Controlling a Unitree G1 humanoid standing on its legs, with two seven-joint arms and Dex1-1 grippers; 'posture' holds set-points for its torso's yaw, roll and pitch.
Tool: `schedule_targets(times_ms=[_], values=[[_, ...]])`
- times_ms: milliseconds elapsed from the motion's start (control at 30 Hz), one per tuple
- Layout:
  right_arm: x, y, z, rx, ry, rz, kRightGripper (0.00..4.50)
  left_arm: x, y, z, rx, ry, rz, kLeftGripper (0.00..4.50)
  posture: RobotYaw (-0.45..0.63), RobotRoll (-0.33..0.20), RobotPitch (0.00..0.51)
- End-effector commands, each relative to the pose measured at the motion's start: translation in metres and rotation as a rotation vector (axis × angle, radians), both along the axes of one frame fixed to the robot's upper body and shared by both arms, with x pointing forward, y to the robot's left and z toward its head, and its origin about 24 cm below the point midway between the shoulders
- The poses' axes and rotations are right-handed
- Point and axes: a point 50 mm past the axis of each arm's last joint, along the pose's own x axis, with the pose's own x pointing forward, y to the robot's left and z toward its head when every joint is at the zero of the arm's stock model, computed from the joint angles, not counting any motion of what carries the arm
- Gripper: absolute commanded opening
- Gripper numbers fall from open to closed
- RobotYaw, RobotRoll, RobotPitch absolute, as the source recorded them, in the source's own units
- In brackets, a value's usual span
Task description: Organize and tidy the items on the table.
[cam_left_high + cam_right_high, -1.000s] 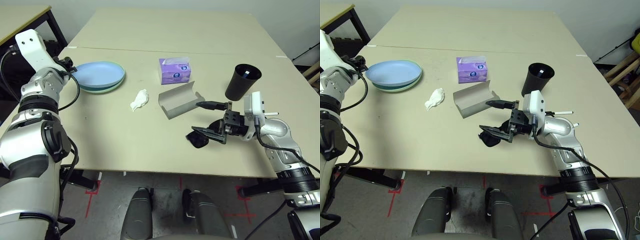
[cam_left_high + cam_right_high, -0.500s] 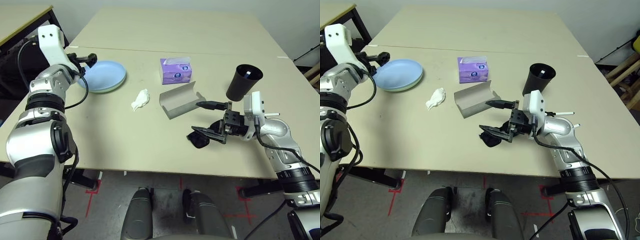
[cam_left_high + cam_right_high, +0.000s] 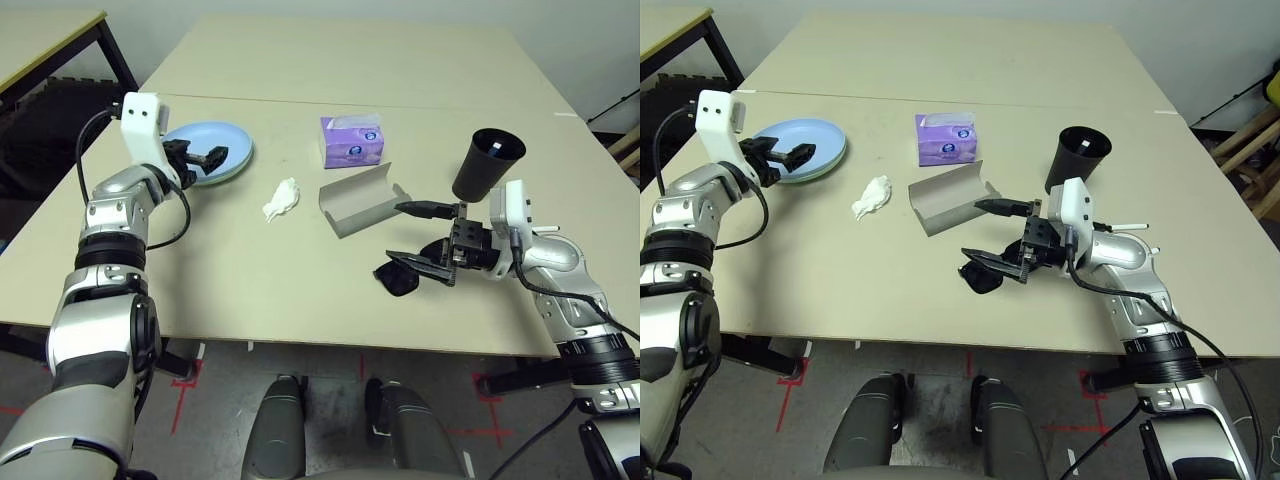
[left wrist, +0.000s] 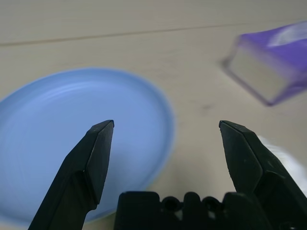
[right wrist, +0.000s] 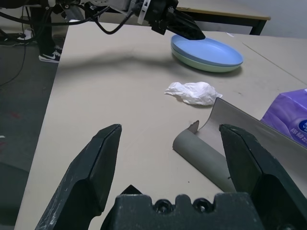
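The left end effector (image 3: 200, 157) stands wide open and holds nothing, its two black fingers (image 4: 93, 158) spread apart just above the near edge of the light blue plate (image 3: 216, 150). That plate sits stacked on a pale green plate (image 5: 201, 63), whose rim shows beneath it, at the left part of the tabletop (image 3: 240, 270)

The right end effector (image 3: 415, 234) is also wide open and empty, pointing toward the robot's left at the right part of the tabletop. Its upper finger lies near the right end of the grey glasses case (image 3: 358, 200), which lies open like a trough; whether the finger touches the case cannot be told. Its lower finger reaches over the black sunglasses (image 3: 397, 276), which lie on the tabletop just nearer the robot than the case

A crumpled white tissue (image 3: 279, 199) lies between the plates and the case, apart from both. The purple tissue box (image 3: 351, 141) stands just beyond the case. The black cup (image 3: 485, 162) stands upright beyond the right arm, with something thin and white showing inside its mouth. A thin white pen (image 3: 1126, 226) lies on the tabletop just behind the right wrist

A seam crosses the surface beyond the plates and box, where a second tabletop (image 3: 350, 60) adjoins
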Motion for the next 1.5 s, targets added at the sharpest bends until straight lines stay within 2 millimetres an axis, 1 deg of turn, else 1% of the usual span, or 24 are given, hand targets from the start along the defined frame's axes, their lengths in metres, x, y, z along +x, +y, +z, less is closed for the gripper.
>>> schedule_targets(times_ms=[33,233,333,433,500,600,800,1133,1267,1500], values=[[-0.001,-0.003,-0.001,0.003,-0.003,-0.011,4.50,-0.007,-0.007,-0.004,-0.016,0.002,-0.119,4.47,0.14,0.000,0.150],[-0.002,-0.002,-0.001,0.007,-0.005,-0.014,4.50,-0.015,-0.001,-0.011,0.010,-0.007,-0.148,4.47,0.13,0.000,0.152],[-0.003,-0.003,-0.002,0.007,-0.004,-0.016,4.50,-0.018,0.000,-0.018,0.010,-0.010,-0.175,4.47,0.13,0.000,0.152],[-0.003,-0.003,-0.002,0.005,-0.005,-0.018,4.50,-0.019,-0.002,-0.028,-0.010,0.019,-0.218,4.47,0.12,0.000,0.151],[-0.003,-0.004,-0.002,0.004,-0.006,-0.020,4.50,-0.019,-0.005,-0.030,0.003,0.025,-0.265,4.47,0.12,0.000,0.151],[-0.003,-0.008,-0.001,-0.002,-0.003,-0.036,4.50,-0.020,-0.008,-0.029,0.068,0.017,-0.327,4.47,0.12,0.000,0.152],[0.003,-0.019,0.000,0.032,0.025,-0.144,4.50,-0.018,-0.015,-0.025,0.149,0.009,-0.397,4.47,0.12,0.000,0.152],[0.004,-0.030,-0.012,0.125,0.135,-0.311,4.50,-0.014,-0.025,-0.019,0.168,-0.010,-0.439,4.47,0.12,0.000,0.156],[0.000,-0.031,-0.017,0.093,0.166,-0.330,4.50,-0.013,-0.026,-0.019,0.184,0.008,-0.463,4.47,0.11,0.000,0.159],[-0.001,-0.030,-0.014,0.066,0.149,-0.333,4.50,-0.009,-0.032,-0.018,0.238,0.013,-0.485,4.47,0.11,0.000,0.157]])
